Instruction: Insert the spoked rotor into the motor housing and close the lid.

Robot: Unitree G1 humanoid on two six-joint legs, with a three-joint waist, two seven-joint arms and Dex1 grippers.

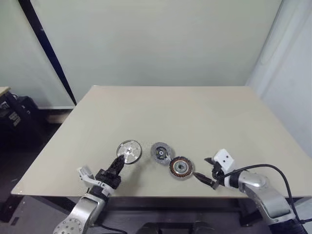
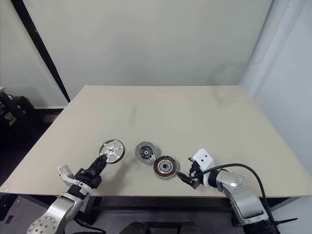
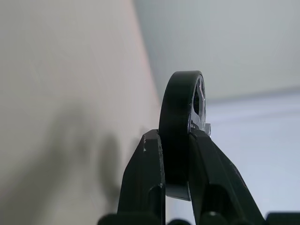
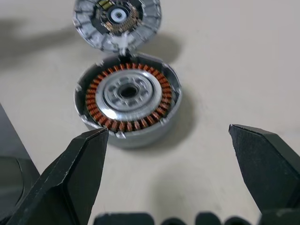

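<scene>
The left end effector (image 1: pixel 118 162), at the lower left of the head view, clamps the rim of the spoked rotor (image 1: pixel 129 151) and holds it on edge above the desk (image 1: pixel 161 112). Near the frame's lower middle, the lid (image 1: pixel 162 152) touches the motor housing (image 1: pixel 181 168). The right end effector (image 4: pixel 166 154) gapes wide just beside the housing.

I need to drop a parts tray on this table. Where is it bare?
The far half of the table, beyond the lid, is bare, as are both side margins. The near edge is crowded: motor housing, lid and both end effectors.
</scene>
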